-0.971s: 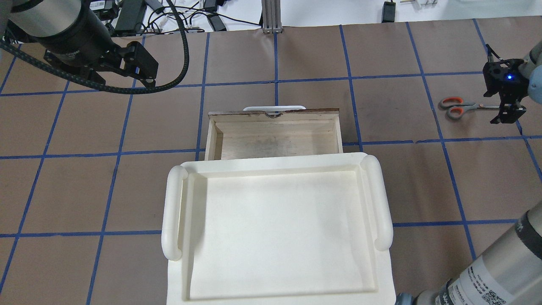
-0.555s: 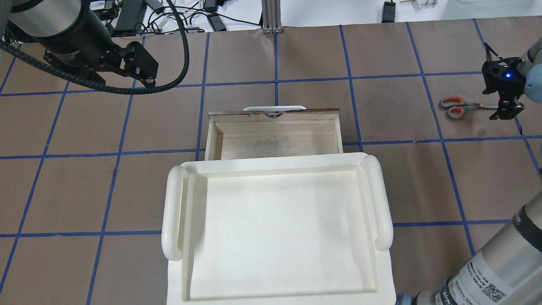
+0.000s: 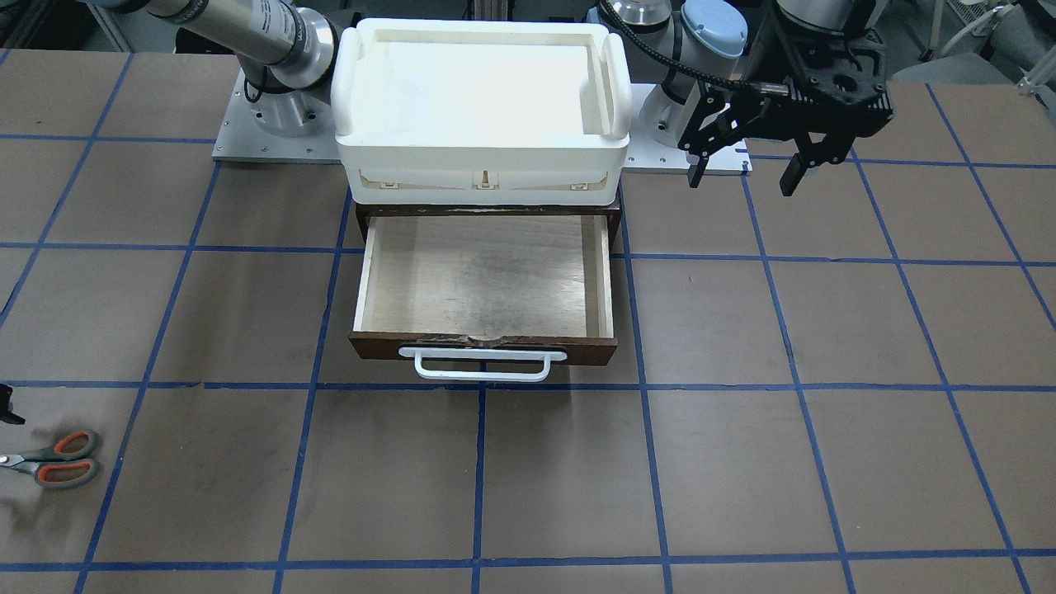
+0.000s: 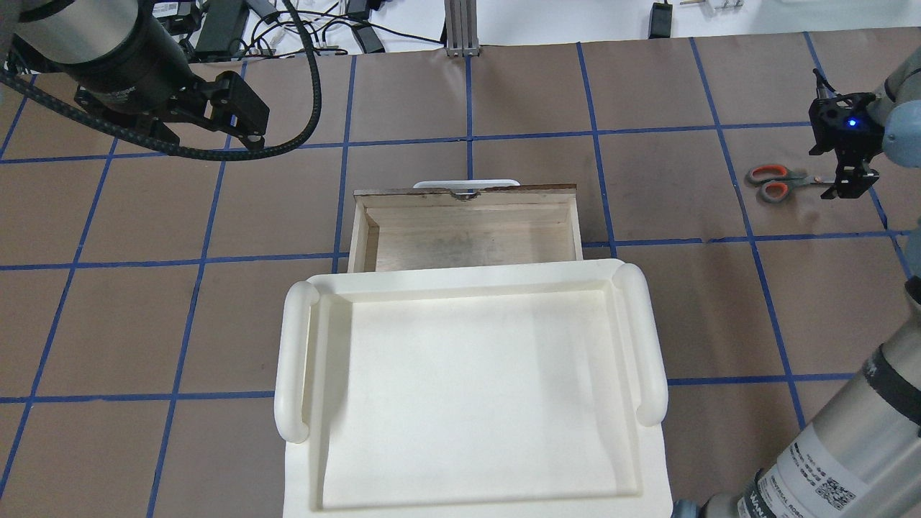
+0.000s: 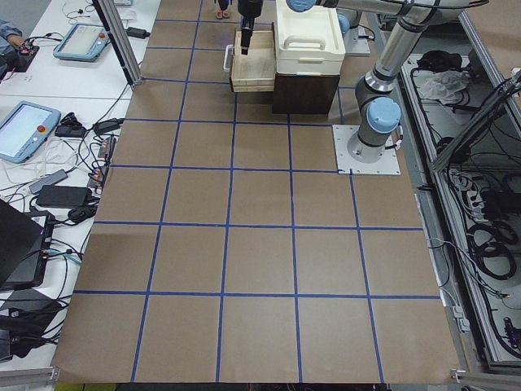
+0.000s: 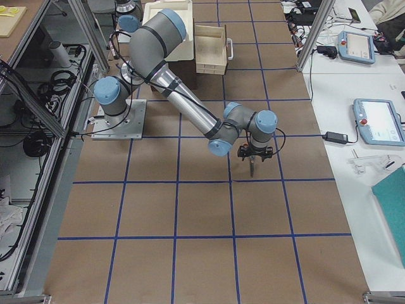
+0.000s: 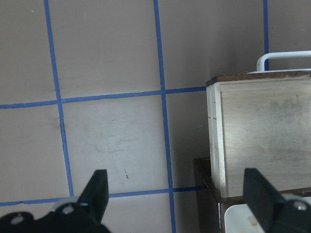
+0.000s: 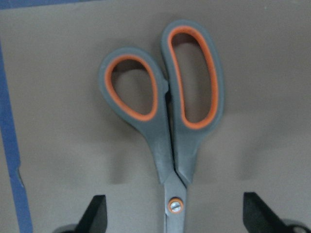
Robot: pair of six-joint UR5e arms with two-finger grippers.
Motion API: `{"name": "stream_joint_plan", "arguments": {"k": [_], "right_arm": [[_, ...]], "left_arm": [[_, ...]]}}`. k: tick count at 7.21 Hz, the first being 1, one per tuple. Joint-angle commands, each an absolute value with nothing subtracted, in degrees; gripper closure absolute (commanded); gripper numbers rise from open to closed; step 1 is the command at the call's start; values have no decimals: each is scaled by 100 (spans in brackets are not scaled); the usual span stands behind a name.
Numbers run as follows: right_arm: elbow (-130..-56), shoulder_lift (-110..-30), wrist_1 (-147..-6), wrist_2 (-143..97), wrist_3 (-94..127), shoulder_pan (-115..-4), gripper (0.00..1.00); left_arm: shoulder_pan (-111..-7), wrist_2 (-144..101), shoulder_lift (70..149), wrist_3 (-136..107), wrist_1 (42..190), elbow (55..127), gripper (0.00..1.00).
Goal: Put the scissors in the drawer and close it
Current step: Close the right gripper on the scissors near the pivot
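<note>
Scissors [image 4: 773, 182] lie flat on the worktop [image 4: 504, 108] at the far right of the overhead view, grey handles pointing toward the picture's centre, well apart from the drawer [image 4: 468, 193]. Over the blade end hangs the right tool [image 4: 847, 183], spread wide and gripping nothing. In its wrist view a dark fingertip [image 8: 97, 216] shows at each lower corner, with the pivot screw [image 8: 174, 206] between them. The drawer stands pulled open at mid-frame, its white bar handle [image 3: 483, 373] out front. A white tray [image 4: 295, 360] sits atop the cabinet [image 3: 615, 216] it slides from. And the left tool [image 3: 742, 177] hovers at the upper right of the front view, also spread wide, holding nothing.
</note>
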State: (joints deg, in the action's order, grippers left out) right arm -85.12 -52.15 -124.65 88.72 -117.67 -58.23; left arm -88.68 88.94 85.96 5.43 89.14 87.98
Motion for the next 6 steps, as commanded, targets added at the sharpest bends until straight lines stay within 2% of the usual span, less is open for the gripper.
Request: {"name": "stream_joint_plan", "arguments": {"k": [1,4,5,6], "right_arm": [[-8517,-5195,-12419,8868,-11760,-5889,3],[-8534,-5194,-12261,8868,-11751,-5889,5],[-8534,-5194,-12252,8868,-11760,-5889,14],[-8534,-5194,-12252,8868,-11751,-5889,14]], "left_arm": [[-8868,8895,8596,536,8921,8798,0],[-8868,8895,8587,545,8938,8798,0],[-8868,8895,8587,545,8938,8798,0],[-8868,8895,8587,545,8938,8798,0]]}}
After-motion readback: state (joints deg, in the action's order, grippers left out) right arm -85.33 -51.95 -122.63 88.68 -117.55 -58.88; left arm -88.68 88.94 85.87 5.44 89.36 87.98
